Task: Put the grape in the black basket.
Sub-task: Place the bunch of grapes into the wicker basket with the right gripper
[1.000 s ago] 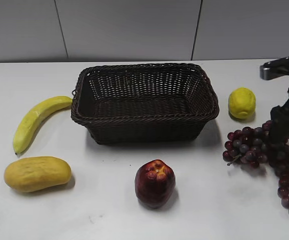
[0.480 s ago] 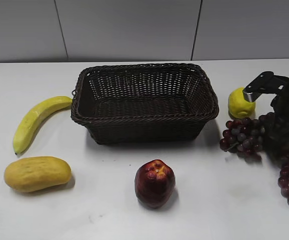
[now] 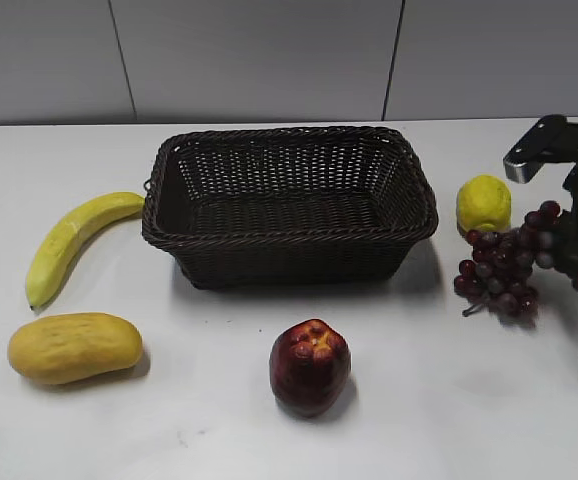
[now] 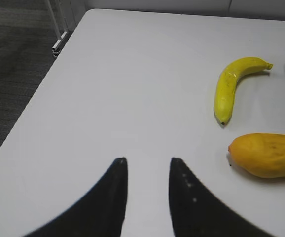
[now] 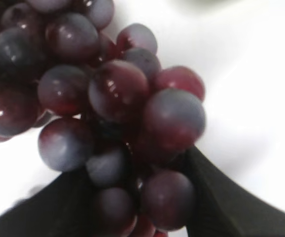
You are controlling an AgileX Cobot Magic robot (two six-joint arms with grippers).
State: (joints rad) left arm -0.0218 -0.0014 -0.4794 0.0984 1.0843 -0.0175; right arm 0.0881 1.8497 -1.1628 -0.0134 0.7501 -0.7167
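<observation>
The grape (image 3: 504, 265) is a long dark red-purple bunch at the right edge of the exterior view, right of the black basket (image 3: 289, 205). My right gripper (image 3: 577, 245) is shut on the grape and holds its upper part off the table; the lower grapes trail down at the frame's right edge. In the right wrist view the grape (image 5: 108, 98) fills the frame, clamped between my two black fingers (image 5: 216, 197). My left gripper (image 4: 147, 163) is open and empty above bare table, left of the banana.
A yellow lemon (image 3: 483, 205) sits behind the grape, right of the basket. A dark-red apple (image 3: 310, 366) stands in front of the basket. A banana (image 3: 69, 243) and a yellow mango (image 3: 74, 347) lie at the left; both show in the left wrist view.
My right gripper has closed on the grape and lifted it. The bunch's left end has risen and shifted slightly right.
</observation>
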